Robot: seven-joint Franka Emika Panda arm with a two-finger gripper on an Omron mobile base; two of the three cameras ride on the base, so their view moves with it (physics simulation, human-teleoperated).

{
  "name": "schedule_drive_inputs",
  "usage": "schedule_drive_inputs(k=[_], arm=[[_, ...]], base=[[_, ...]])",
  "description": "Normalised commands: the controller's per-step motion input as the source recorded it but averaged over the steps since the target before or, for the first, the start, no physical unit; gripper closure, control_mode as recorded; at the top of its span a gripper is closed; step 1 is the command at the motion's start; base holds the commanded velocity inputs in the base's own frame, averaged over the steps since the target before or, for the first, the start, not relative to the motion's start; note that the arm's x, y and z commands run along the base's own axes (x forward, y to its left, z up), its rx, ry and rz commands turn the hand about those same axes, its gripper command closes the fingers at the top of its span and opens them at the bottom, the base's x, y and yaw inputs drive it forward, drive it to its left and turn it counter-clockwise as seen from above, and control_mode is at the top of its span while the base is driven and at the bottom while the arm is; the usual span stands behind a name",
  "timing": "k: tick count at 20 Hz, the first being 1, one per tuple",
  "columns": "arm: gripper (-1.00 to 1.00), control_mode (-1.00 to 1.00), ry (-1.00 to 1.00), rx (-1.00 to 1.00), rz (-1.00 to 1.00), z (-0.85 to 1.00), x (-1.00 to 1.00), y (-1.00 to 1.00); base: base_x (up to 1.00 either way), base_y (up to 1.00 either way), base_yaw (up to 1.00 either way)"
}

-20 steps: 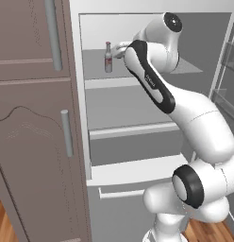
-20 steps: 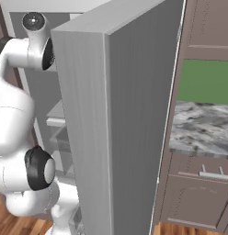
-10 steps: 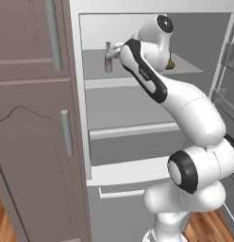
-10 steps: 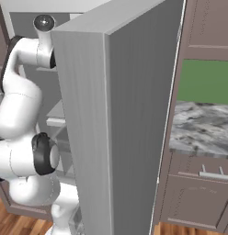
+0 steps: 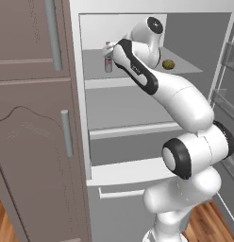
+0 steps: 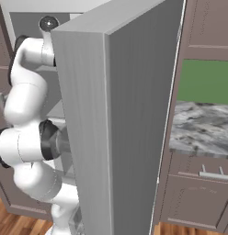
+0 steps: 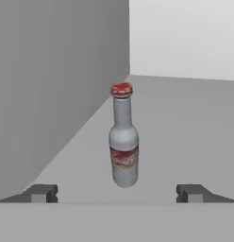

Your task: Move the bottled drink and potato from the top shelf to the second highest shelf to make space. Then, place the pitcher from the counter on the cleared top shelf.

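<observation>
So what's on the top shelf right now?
On the top shelf stand the bottle at left and the potato at right. The arm covers the stretch between them.

Even, flat rendered light with no glare; soft blur throughout; only a faint shadow under the bottle (image 7: pixel 123 142) ahead of the pincer (image 7: pixel 116 193).

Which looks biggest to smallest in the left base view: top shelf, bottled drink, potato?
1. top shelf
2. bottled drink, partly hidden by the arm
3. potato, which sits farther right, so the gap between these two is unsure.
</observation>
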Motion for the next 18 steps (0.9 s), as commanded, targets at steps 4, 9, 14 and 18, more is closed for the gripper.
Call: schedule_drive_inputs(k=[4,9,14,18], arm=[[-1.00,-1.00,0.00,0.00,0.01,0.00,0.43,0.09],[-1.00,-1.00,0.00,0.00,0.00,0.00,0.35,0.00],[-1.00,-1.00,0.00,0.00,0.00,0.00,0.29,0.00],[-1.00,-1.00,0.00,0.00,0.00,0.00,0.25,0.02]], base=[[0.00,0.00,0.00],[0.00,0.00,0.00],[0.00,0.00,0.00],[0.00,0.00,0.00]])
